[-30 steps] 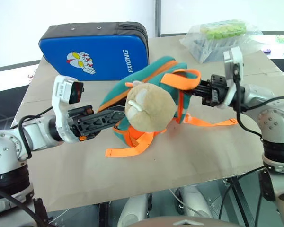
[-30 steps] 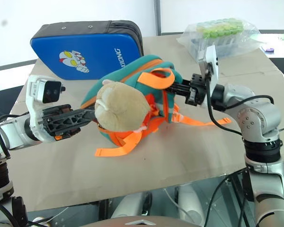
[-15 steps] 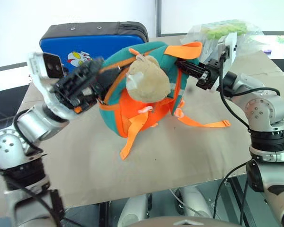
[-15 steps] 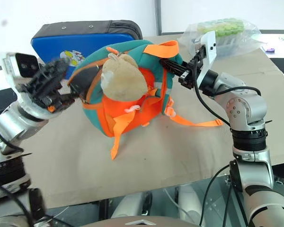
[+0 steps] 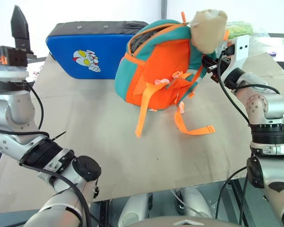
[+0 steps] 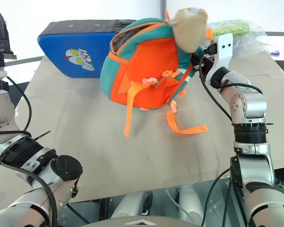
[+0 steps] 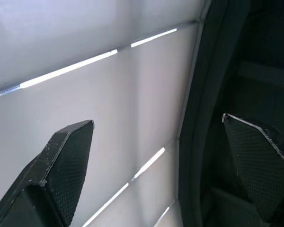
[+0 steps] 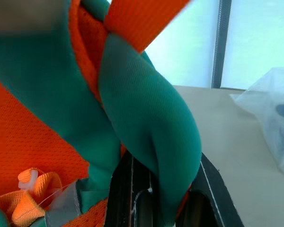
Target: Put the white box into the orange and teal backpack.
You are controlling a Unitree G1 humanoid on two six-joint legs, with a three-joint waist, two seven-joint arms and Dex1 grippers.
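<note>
Since a second ago the backpack [image 5: 158,71] has swung upright, its orange back panel facing the camera, and the plush toy [image 5: 207,23] has moved from its front to its top. The left claw [image 5: 19,33] has pulled away from it and risen to the far left, pointing up with its fingers [image 7: 66,165] spread wide and empty. The right claw [image 8: 156,198] reaches level from the right and stays clenched on a teal strap near the backpack's top. The backpack's base rests on the surface [image 5: 109,151], in front of the blue case [image 5: 90,56] bearing a cartoon figure. The white box cannot be seen.
</note>
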